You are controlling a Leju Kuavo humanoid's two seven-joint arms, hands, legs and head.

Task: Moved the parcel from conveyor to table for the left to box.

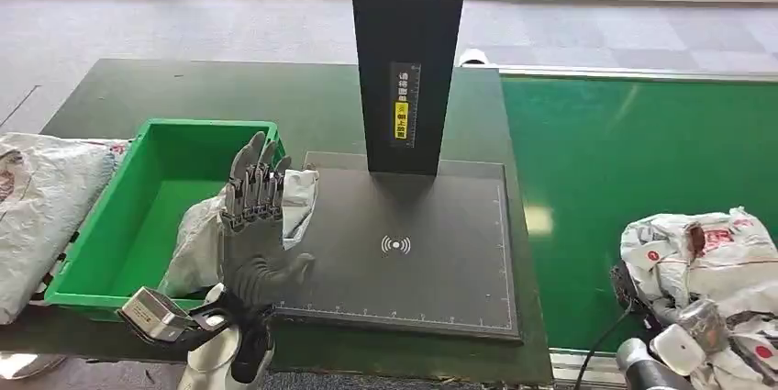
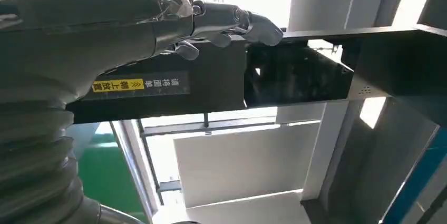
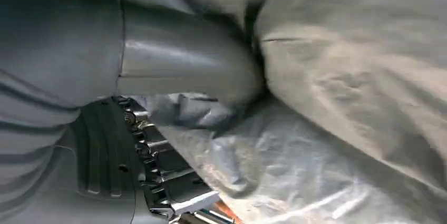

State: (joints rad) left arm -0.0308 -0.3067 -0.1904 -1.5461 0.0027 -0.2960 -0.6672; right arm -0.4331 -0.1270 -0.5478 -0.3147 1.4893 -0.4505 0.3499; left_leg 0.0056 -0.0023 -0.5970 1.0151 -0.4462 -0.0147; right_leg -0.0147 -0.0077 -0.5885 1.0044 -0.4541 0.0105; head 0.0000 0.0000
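Note:
My left hand (image 1: 254, 229) stands upright with its fingers spread and nothing in it, over the right wall of the green bin (image 1: 96, 225). Just behind it a white parcel (image 1: 298, 202) lies draped over that wall, half in the bin. In the left wrist view the left hand (image 2: 221, 21) reaches toward the black scanner post (image 2: 142, 84). My right hand (image 1: 683, 339) is sunk into a pile of white parcels (image 1: 706, 248) on the green conveyor (image 1: 624, 151). Up close, its thumb (image 3: 184, 71) presses on a grey-white parcel (image 3: 342, 92), with film pinched against the dark fingers (image 3: 158, 171).
A dark scanner plate (image 1: 431, 261) lies in the middle of the table, with the black post (image 1: 408, 60) rising from its far edge. Another heap of parcels (image 1: 46, 206) sits left of the bin. A cable (image 1: 610, 330) runs by my right arm.

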